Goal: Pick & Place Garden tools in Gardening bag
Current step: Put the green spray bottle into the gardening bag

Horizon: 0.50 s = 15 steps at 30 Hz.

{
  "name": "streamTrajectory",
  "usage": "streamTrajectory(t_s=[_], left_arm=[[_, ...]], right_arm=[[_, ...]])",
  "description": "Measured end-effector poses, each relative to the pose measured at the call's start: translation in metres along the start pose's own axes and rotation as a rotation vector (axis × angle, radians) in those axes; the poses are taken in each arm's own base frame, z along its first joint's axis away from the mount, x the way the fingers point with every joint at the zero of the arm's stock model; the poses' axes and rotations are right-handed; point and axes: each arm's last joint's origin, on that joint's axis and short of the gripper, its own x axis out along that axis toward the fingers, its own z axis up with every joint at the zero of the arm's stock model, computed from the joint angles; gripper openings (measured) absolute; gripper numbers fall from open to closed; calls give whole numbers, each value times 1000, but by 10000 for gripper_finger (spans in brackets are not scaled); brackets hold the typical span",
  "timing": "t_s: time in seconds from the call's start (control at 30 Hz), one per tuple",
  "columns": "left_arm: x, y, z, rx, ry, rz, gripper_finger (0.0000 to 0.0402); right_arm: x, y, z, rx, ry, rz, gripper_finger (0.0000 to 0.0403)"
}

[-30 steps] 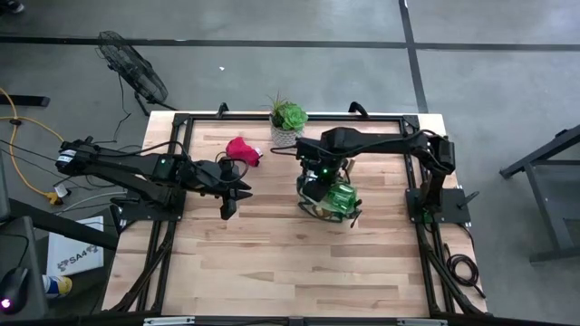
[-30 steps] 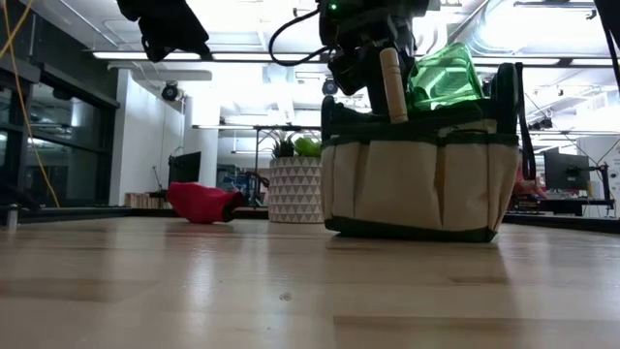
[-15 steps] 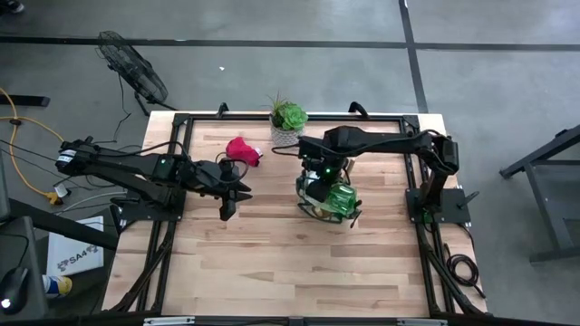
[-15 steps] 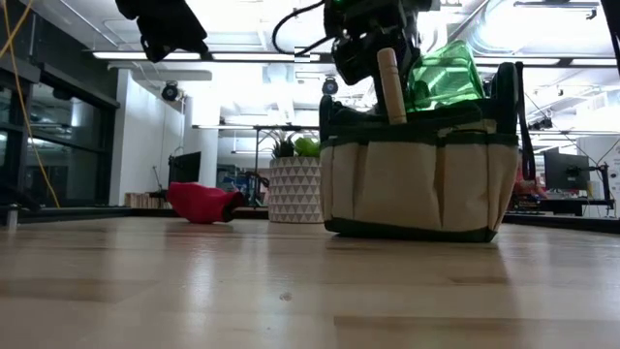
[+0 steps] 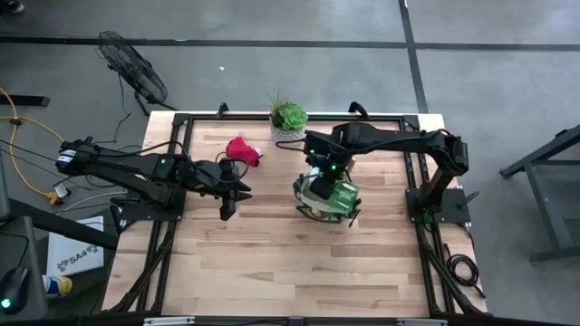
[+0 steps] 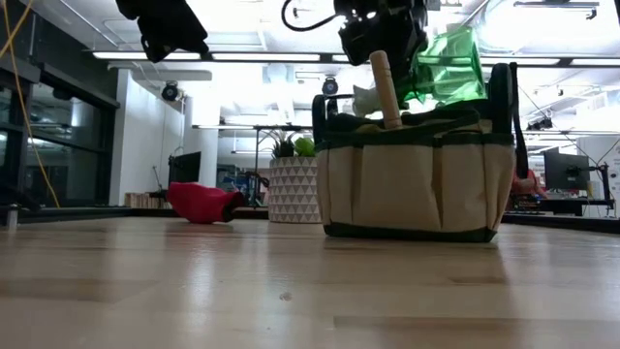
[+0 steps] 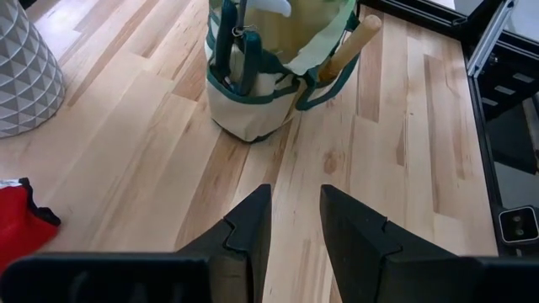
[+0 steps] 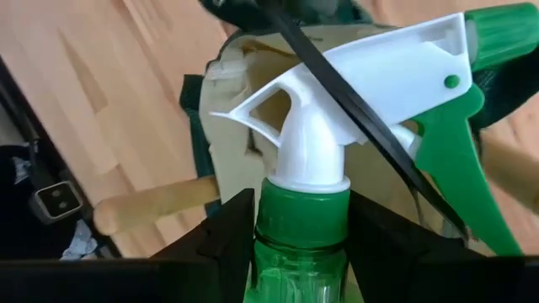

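The gardening bag (image 5: 319,201) stands on the table right of centre; it also shows in the low view (image 6: 417,179). A wooden tool handle (image 6: 385,89) sticks up out of it, and dark-handled tools (image 7: 238,52) stand inside. My right gripper (image 5: 324,179) is over the bag, shut on the green spray bottle (image 6: 448,64). The red glove (image 5: 241,149) lies on the table at the far left. My left gripper (image 5: 227,205) hangs open and empty above the table, left of the bag. My right gripper pinches the bottle's green collar (image 8: 296,220), just below the white trigger head (image 8: 354,76), with one finger (image 8: 223,236) on each side. The bottle is tilted over the bag's mouth, and its lower end is hidden behind the bag's rim (image 6: 426,131).
A green succulent in a white patterned pot (image 5: 288,122) stands at the far edge, between glove and bag. A black frame (image 5: 181,119) runs along the table's sides. Bare wood (image 5: 272,263) lies toward the near edge.
My right gripper has risen a little with the spray bottle, which now stands higher above the bag's rim. The bag has slid a little toward the table's left, and the wooden handle has moved with it.
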Motion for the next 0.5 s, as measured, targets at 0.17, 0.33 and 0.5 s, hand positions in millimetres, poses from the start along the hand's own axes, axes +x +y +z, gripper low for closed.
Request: streamTrajectory(t_s=[0.17,0.33,0.5], left_arm=[[0,0,0,0,0,1,101],[0,0,0,0,0,0,101],[0,0,0,0,1,0,101]], right_arm=[[0,3,5,-61,-75,-33,154],[2,9,7,-175,-113,-34,148],[4,15,0,-261,-72,-49,151]])
